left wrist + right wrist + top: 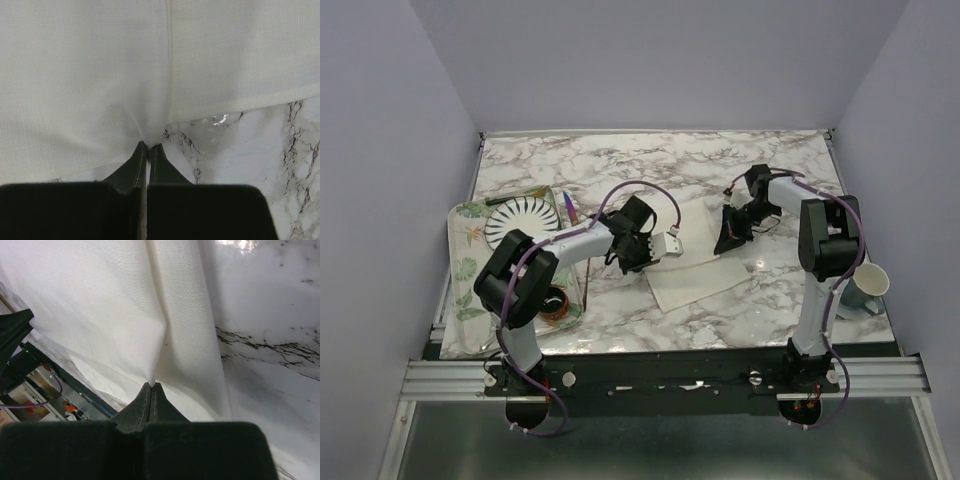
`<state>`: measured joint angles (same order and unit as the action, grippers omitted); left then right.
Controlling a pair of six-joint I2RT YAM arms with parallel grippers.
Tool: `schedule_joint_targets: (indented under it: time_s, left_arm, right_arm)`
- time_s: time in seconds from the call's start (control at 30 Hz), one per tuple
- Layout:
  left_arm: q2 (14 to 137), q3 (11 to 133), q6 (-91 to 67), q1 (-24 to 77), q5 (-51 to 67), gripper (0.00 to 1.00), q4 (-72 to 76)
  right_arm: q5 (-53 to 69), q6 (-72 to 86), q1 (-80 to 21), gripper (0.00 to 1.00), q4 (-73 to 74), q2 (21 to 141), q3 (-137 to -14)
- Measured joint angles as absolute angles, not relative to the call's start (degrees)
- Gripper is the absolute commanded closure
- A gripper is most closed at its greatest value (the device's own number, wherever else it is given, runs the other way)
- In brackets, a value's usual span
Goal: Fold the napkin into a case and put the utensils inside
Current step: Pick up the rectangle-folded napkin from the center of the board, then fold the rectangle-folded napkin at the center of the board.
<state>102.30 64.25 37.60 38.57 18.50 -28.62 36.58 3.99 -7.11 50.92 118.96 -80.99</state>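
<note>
Left gripper [148, 145] has its jaws pressed together on a pucker of the napkin [80, 75]. The cream cloth fills the upper part of that wrist view, over the marble table [250, 165]. Right gripper [152, 386] is likewise pinched tight on a raised fold of the same cloth. Seen from above, the napkin lies mid-frame between both arms. A purple-blue utensil [566, 206] rests at the upper right corner of the leaf-printed tray [460, 250], just beside the striped plate [520, 222], left of centre.
</note>
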Motion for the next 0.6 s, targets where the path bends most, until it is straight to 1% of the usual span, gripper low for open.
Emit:
schedule_joint_targets:
  time_s: [0.2, 0.37, 0.6]
  left_arm:
    - [101.12, 67.55, 36.97, 38.19, 18.9, 1.0, -32.88]
    - [98.37, 72.82, 35.05, 38.3, 21.65, 1.0, -36.77]
    - [94.26, 73.25, 30.15, 43.46, 27.35, 1.0, -39.22]
  right_arm:
    - [37.41, 2.9, -7.11, 0.99, 51.94, 115.94, -83.59]
    - [37.32, 1.34, -7.11, 0.99, 53.28, 110.19, -83.9]
    - [34.02, -4.69, -3.68, 0.99, 59.83, 107.15, -82.59]
